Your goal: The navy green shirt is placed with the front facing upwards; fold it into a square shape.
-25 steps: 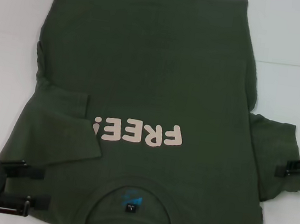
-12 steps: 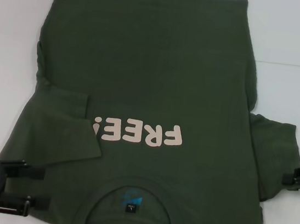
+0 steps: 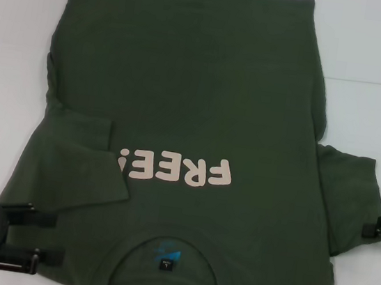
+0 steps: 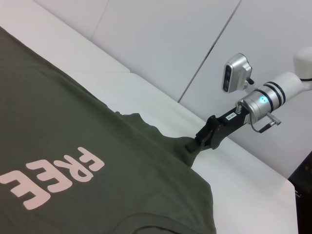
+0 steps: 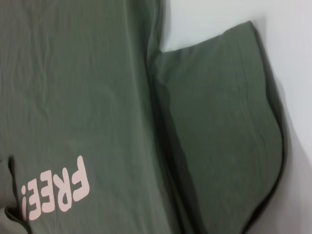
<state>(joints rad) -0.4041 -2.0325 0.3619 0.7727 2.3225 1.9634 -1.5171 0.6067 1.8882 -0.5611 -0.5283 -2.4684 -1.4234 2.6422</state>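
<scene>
risk: right gripper (image 4: pixel 207 139) pinches only the edge of the navy green shirt (image 3: pixel 194 115) sleeve, so cloth may slip; left gripper (image 3: pixel 41 237) sits spread.

Even, bright overhead light; the white tabletop (image 3: pixel 371 47) is near blown out in the head view's upper corners. Shadows soft, thin along the navy green shirt (image 3: pixel 182 99) edges. Right wrist view slightly soft, with a dark crease shadow mid-frame.
</scene>
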